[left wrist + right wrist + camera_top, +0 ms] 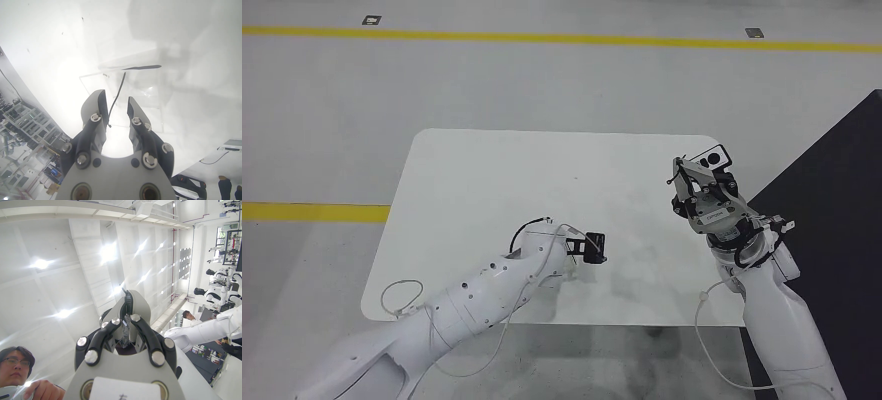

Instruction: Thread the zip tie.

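While the zip tie waits to be threaded, the robot's left gripper [115, 94] hangs low over the white table [492, 170], near its front edge, with its jaws partly open and nothing held. The zip tie [118, 90], a thin black strap, lies in the gap between the two ribbed pads [103, 108]. Its near end sits just beside one pad, though contact cannot be made out. Its long axis runs almost parallel to the fingers, pointing away from the wrist and out past the fingertips, with a slight bend along the way. A dark tapered shape [143, 67] lies crosswise beyond the strap's far end; whether it belongs to the tie or is only a shadow cannot be told.

Farther right, and well apart from the strap, the right gripper [127, 292] is turned upward toward the ceiling, off the table surface. Its fingers are pressed together, and a thin dark sliver [123, 289] pokes out past them, too small to name.

The left arm is clearly the nearer one. Because the strap lies along the gap, not across it, squeezing the jaws would likely catch it across its narrow width, provided the strap is centred first.
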`<move>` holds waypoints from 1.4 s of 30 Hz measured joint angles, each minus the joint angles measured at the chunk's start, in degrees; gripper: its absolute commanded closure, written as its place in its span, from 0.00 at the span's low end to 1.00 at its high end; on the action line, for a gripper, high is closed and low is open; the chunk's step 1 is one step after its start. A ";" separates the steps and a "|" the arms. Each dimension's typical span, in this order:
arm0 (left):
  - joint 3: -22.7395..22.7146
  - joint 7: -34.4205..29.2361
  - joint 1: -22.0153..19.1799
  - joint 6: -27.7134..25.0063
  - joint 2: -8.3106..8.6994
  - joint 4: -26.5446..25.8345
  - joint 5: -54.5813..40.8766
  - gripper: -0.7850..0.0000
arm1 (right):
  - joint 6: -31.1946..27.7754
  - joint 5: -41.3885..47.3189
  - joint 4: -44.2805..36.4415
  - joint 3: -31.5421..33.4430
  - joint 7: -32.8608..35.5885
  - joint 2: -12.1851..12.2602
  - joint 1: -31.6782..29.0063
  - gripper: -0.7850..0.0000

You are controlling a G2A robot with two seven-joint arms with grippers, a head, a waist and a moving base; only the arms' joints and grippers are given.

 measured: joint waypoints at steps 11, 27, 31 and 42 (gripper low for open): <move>2.27 -0.18 -1.33 0.19 -0.19 2.13 -2.23 0.73 | 0.00 0.00 0.00 0.00 0.00 0.00 0.00 1.00; 3.10 0.10 -2.64 -0.09 -1.67 5.16 -3.20 0.74 | 0.00 0.00 0.00 0.00 0.00 0.00 0.00 1.00; 3.26 0.34 -2.80 -0.33 -2.03 6.34 -3.25 0.76 | 0.00 0.00 0.00 0.00 0.00 0.00 0.00 1.00; 3.77 0.97 -3.04 -0.95 -3.07 9.19 -3.93 0.89 | 0.00 0.00 0.00 0.00 0.00 0.00 0.00 1.00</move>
